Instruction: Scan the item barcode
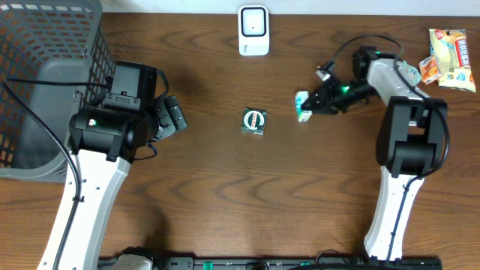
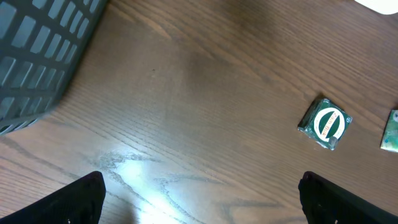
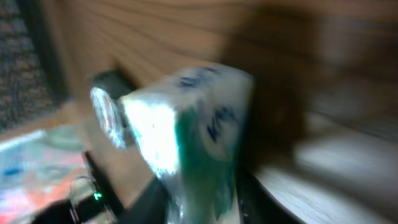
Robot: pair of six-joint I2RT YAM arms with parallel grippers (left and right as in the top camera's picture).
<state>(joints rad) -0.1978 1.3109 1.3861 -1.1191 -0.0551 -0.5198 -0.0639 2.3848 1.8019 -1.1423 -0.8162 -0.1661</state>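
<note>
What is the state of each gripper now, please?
Left gripper: open, empty.
Right gripper: cannot be told; green-white packet between its fingers, view blurred.

Looked like a mock shop checkout: scanner [image 1: 253,30], basket [image 1: 71,30], snack packs [image 1: 448,57], wood table [image 1: 240,195].

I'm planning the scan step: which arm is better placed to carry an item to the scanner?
Right, likely. The right pincer is right at the green-and-white packet; the left pincer hangs open and empty, apart from the dark green packet.
</note>
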